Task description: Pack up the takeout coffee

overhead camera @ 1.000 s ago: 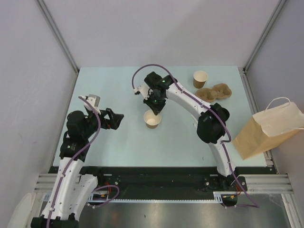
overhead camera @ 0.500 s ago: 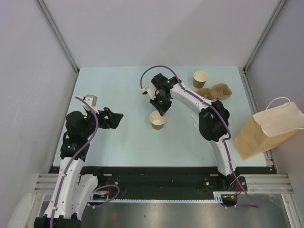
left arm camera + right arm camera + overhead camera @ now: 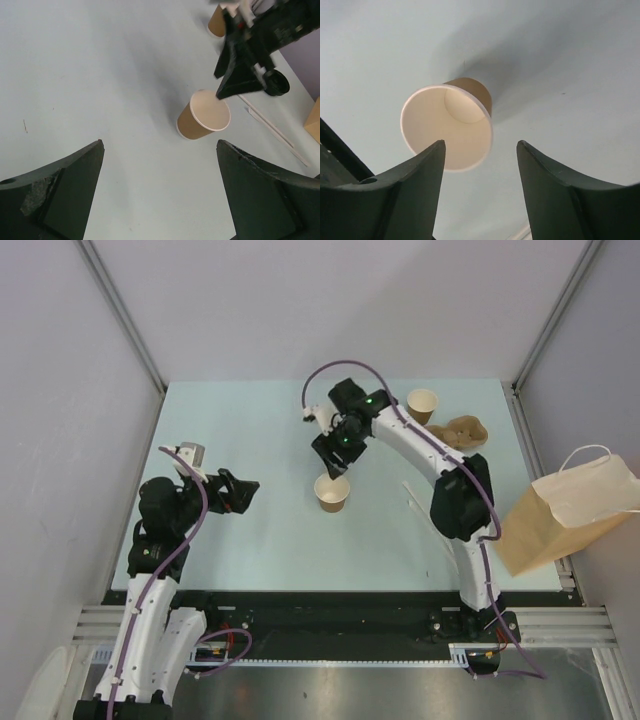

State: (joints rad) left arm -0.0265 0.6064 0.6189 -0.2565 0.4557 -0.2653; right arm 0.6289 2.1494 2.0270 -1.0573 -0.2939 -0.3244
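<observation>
One kraft paper cup (image 3: 332, 497) stands upright and lidless mid-table; it also shows in the left wrist view (image 3: 204, 116) and the right wrist view (image 3: 449, 125). My right gripper (image 3: 333, 462) hovers just behind and above it, open, with nothing between its fingers (image 3: 480, 145). A second lidless cup (image 3: 422, 405) stands at the back right. My left gripper (image 3: 245, 490) is wide open and empty at the left, well apart from the near cup (image 3: 160, 145). A black lid is in view in the left wrist view.
A flat brown cup carrier (image 3: 455, 432) lies at the back right beside the far cup. A tall brown paper bag (image 3: 565, 505) with white handles stands off the table's right edge. Thin white sticks (image 3: 412, 498) lie right of the near cup.
My right gripper went from shut to open and drew back from the near cup, which shifted slightly right and now stands free. The left arm has not moved.
</observation>
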